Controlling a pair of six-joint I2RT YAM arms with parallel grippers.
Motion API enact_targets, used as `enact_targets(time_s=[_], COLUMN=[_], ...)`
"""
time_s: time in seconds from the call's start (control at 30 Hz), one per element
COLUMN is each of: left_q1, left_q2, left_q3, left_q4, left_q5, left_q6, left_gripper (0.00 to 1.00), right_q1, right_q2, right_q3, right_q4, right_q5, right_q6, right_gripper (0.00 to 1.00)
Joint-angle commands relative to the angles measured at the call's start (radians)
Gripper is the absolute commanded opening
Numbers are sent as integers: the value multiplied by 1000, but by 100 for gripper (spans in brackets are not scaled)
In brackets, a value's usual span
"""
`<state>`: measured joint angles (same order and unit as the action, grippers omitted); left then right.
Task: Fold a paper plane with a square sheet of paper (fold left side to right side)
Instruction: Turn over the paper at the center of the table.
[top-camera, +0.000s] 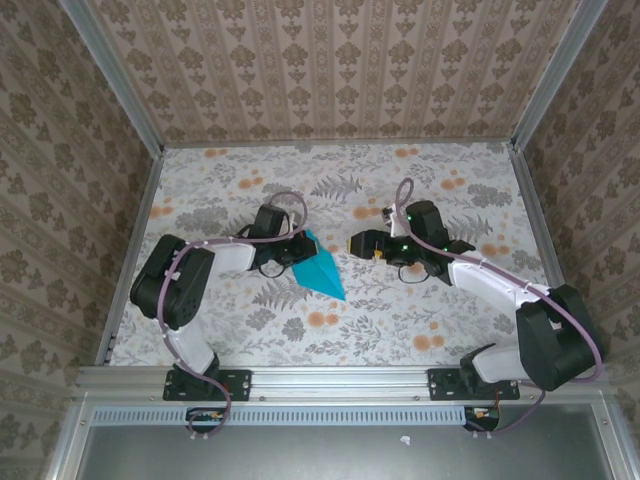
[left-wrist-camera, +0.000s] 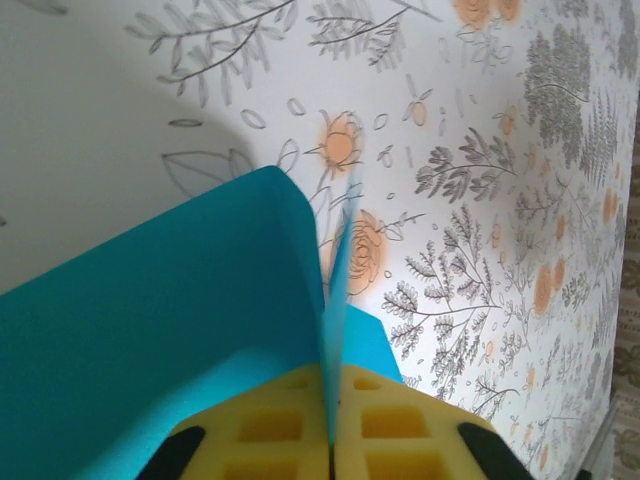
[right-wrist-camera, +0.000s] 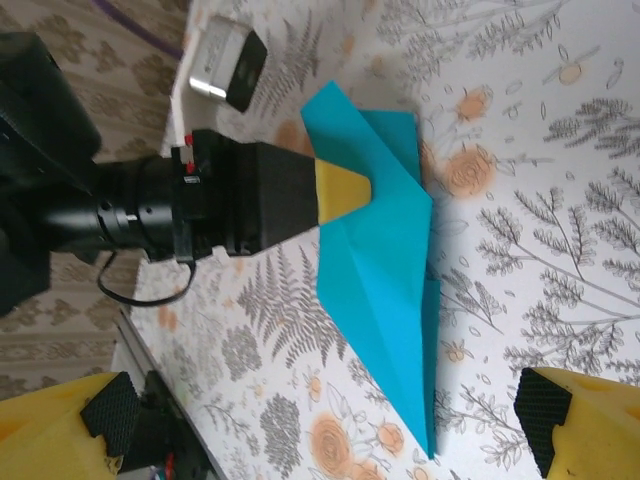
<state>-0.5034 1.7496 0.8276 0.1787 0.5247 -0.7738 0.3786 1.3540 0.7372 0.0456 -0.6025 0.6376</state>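
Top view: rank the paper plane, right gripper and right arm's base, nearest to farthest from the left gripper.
1. paper plane, clamped in the left gripper.
2. right gripper, open, to its right.
3. right arm's base, near edge, right.

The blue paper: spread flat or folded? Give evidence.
Folded: the paper forms a creased pointed dart, one layer pinched in the shut left gripper.

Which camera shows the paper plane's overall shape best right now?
Right wrist: the paper plane shows whole there, pointed tip and creases clear, with the left gripper shut on its wide end. Top external shows it small, beside that gripper. Left wrist gives a close look at a paper edge pinched between yellow pads.
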Motion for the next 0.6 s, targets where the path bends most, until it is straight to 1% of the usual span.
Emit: enact_targets(time_s=[0.0,0.17,0.27,0.37,0.43,0.47,0.57], left_q1=[13,40,84,98,104,105,107], left_q2=[-101,-240,-324,-392,-424,-434,-450], left_q3=[20,29,48,90,121,132,160], left_q4=[-3,-36,-45,-86,-107,-111,-90], left_q5=[21,49,81,103,111,147,192], left_q6=[61,103,117,142,153,151,132], left_gripper=[0,0,0,0,0,0,0], right_q1=[-36,-73,-80,-77,-65,-54,-10], right_q2=[-21,-13,-1,29,74,89,137], right_q3=[-22,-4,27,57,85,104,158], right_q4=[105,152,186,269,325,333,342], right_q5=[-103,-189,-225,-285,-332,-350,-373], right_q6=[61,70,68,88,107,106,100], right_gripper=[100,100,100,100,100,100,100])
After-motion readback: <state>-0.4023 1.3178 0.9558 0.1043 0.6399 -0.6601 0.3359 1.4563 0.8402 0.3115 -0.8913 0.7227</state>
